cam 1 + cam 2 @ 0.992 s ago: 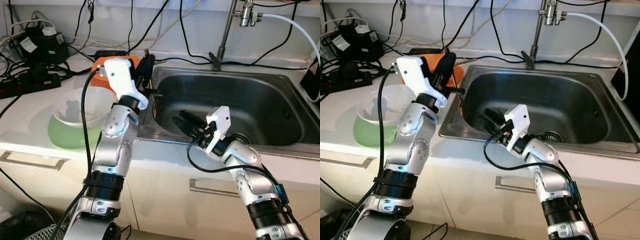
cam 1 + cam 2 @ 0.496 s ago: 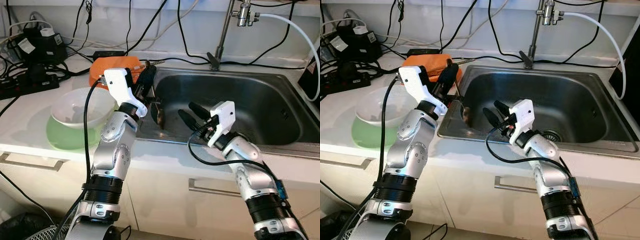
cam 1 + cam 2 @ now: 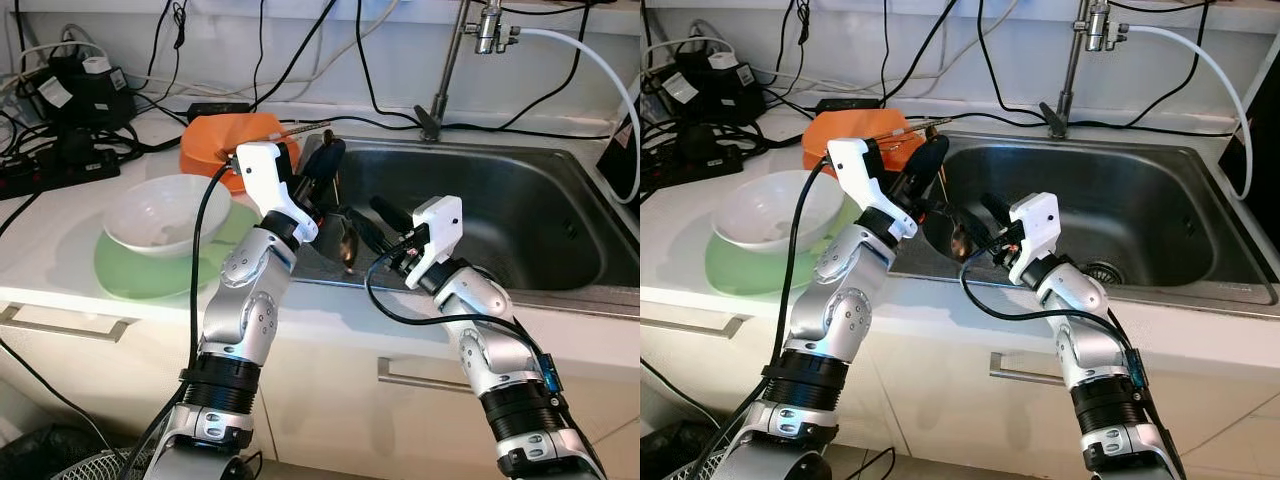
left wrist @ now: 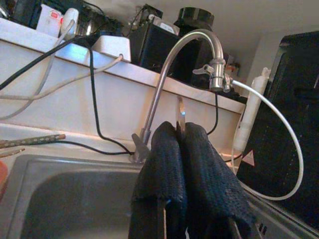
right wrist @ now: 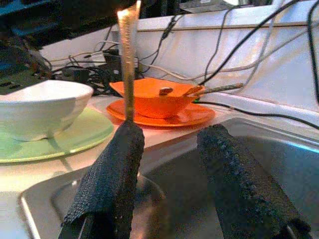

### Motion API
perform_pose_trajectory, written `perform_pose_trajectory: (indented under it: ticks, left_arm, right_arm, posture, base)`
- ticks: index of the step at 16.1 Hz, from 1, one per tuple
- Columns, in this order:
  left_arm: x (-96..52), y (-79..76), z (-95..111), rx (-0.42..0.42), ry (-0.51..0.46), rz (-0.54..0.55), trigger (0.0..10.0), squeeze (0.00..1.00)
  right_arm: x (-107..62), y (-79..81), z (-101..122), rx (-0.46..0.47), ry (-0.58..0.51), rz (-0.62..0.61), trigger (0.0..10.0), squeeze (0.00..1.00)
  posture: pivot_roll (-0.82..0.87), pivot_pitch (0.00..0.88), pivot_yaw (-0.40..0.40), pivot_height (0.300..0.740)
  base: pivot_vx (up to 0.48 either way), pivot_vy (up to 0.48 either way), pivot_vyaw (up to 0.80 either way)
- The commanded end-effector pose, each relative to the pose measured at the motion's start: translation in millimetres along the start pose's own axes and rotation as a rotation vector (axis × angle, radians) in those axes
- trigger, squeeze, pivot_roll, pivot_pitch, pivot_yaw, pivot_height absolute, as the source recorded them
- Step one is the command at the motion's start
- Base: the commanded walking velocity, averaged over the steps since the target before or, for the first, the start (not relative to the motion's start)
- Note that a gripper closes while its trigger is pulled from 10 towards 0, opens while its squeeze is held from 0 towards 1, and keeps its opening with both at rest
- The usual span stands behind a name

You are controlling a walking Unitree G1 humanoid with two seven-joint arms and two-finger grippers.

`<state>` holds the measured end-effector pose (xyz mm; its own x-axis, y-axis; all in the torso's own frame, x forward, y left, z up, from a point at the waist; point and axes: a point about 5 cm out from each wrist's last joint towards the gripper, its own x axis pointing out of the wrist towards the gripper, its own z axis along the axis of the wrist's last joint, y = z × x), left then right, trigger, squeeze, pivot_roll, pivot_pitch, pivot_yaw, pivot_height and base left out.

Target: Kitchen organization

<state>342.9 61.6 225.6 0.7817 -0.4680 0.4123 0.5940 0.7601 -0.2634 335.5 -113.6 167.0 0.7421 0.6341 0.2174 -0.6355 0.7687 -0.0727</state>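
Passing a spoon over the sink (image 3: 560, 180)

Our left gripper (image 3: 328, 165) is clamping the spoon (image 3: 346, 246) at the sink's near-left rim; our right gripper (image 3: 375, 222), fingers apart, risks knocking it loose.

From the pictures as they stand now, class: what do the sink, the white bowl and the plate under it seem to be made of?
Sink: probably stainless steel, brushed grey with soft reflections. White bowl: probably glazed ceramic, glossy and opaque, though it could be melamine. Green plate: smooth matte pale green, perhaps plastic or ceramic; the look leaves it open.

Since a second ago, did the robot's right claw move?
Yes. The right gripper edged over the sink toward its left rim, near the left gripper.
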Motion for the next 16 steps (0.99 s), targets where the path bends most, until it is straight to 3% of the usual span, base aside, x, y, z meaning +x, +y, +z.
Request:
perform_pose_trajectory:
  ticks: [1, 11, 16]
  left_arm:
    - [-0.9, -4.3, -9, -0.01, 0.038, -0.022, 10.0, 0.0]
    - [6.8, -5.8, -3, 0.038, 0.021, -0.033, 10.0, 0.0]
    - [7.5, -7.9, -2, 0.031, 0.016, -0.047, 10.0, 0.0]
  right_arm:
    - [3.2, 3.8, 7, -0.023, -0.029, 0.033, 10.0, 0.0]
    - [-3.0, 21.3, 12, 0.039, -0.051, 0.202, 10.0, 0.0]
    - [1.0, 19.7, 12, 0.038, -0.054, 0.165, 10.0, 0.0]
  posture:
    - [0.05, 0.0, 0.044, 0.74]
    - [0.04, 0.0, 0.052, 0.74]
    - [0.05, 0.0, 0.051, 0.74]
  base:
    - [0.0, 0.0, 0.0]
    - [0.0, 0.0, 0.0]
    - [0.0, 0.0, 0.0]
